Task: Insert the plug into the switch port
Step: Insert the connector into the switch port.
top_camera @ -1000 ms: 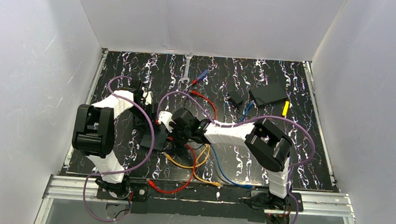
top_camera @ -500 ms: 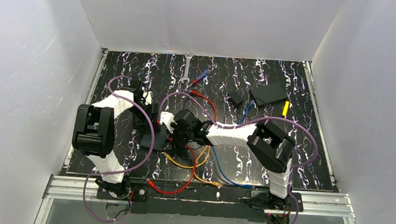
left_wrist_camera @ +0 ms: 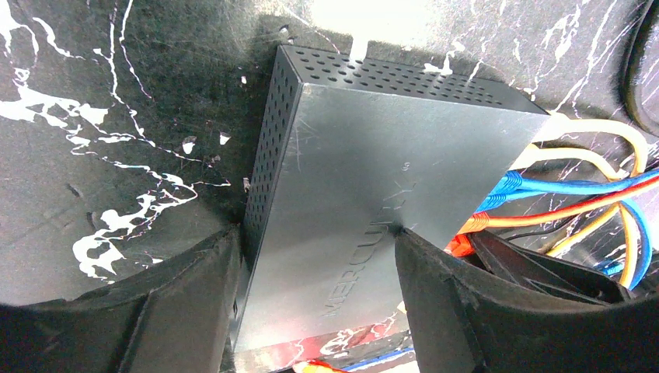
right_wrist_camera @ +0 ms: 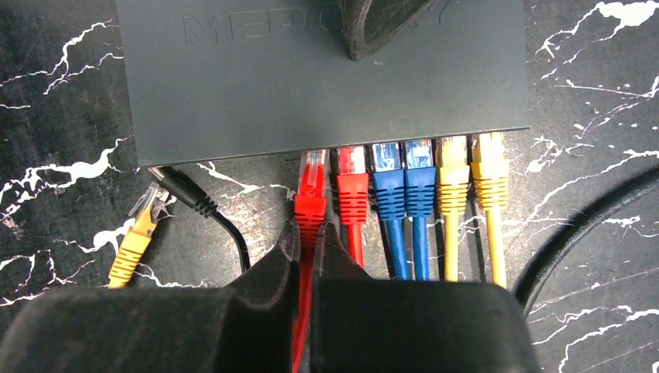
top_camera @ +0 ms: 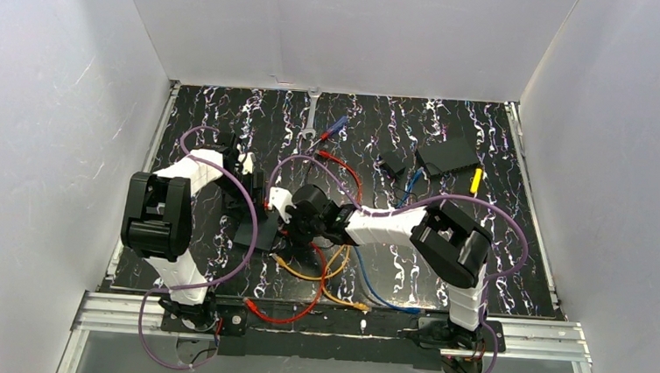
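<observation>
Black white-veined table (top_camera: 479, 267) enclosed by white walls (top_camera: 346, 30). Left tool (left_wrist_camera: 315, 280), jaws wide, clamps the switch (left_wrist_camera: 373, 163) left of the table's centre; right tool (right_wrist_camera: 311, 241), nearly closed, pinches the red plug (right_wrist_camera: 312, 186) at a switch port.

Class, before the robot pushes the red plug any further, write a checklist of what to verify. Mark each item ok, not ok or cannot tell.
1. Switch steadied: the left fingers press against both its sides. Ok.
2. Red plug gripped: the right fingers are shut around its rear end. Ok.
3. Plug lined up with its port: it points straight in beside the second red plug. Ok.
4. Plug fully seated: more of its clear tip shows than its neighbour's. Not ok.
5. Latch clicked in: cannot tell.
6. Path free: the loose yellow plug and the black cable lie off to one side. Ok.
</observation>
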### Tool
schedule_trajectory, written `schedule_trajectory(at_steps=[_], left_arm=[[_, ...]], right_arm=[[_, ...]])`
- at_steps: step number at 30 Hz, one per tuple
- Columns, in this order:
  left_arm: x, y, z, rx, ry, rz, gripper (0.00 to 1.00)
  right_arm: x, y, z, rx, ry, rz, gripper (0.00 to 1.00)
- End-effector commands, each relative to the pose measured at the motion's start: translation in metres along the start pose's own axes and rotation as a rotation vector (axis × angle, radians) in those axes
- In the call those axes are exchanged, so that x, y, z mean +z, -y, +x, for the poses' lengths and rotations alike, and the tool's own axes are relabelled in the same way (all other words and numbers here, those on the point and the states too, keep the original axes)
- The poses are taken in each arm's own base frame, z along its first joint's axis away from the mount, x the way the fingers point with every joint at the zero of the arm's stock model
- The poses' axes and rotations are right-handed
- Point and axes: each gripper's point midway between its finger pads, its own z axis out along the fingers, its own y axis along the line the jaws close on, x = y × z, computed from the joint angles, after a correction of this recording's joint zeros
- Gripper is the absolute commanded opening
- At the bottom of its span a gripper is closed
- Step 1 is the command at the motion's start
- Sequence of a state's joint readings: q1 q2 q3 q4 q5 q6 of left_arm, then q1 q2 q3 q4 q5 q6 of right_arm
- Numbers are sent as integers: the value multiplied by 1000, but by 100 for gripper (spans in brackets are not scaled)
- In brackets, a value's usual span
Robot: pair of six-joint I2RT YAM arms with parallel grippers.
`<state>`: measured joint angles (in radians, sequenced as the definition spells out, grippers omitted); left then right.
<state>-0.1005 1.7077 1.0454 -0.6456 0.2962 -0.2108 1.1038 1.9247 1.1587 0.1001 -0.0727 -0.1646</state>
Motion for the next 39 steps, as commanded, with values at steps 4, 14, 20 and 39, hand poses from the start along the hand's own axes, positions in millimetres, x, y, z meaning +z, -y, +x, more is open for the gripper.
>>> schedule_trajectory(at_steps=[4,14,20,39], left_arm=[[4,11,11,7,-56,37,67],[7,18,16,42,-74,45,67],[9,20,19,60,-86,42,67],[10,27,23,75,-98,56,67]], right_arm=[[-5,-2,-56,-53,220,-4,1],[-19,0,-88,-75,305,4,1],[-24,6,-106,-108,339,27,1],[-21,39,-110,121,416,26,1]])
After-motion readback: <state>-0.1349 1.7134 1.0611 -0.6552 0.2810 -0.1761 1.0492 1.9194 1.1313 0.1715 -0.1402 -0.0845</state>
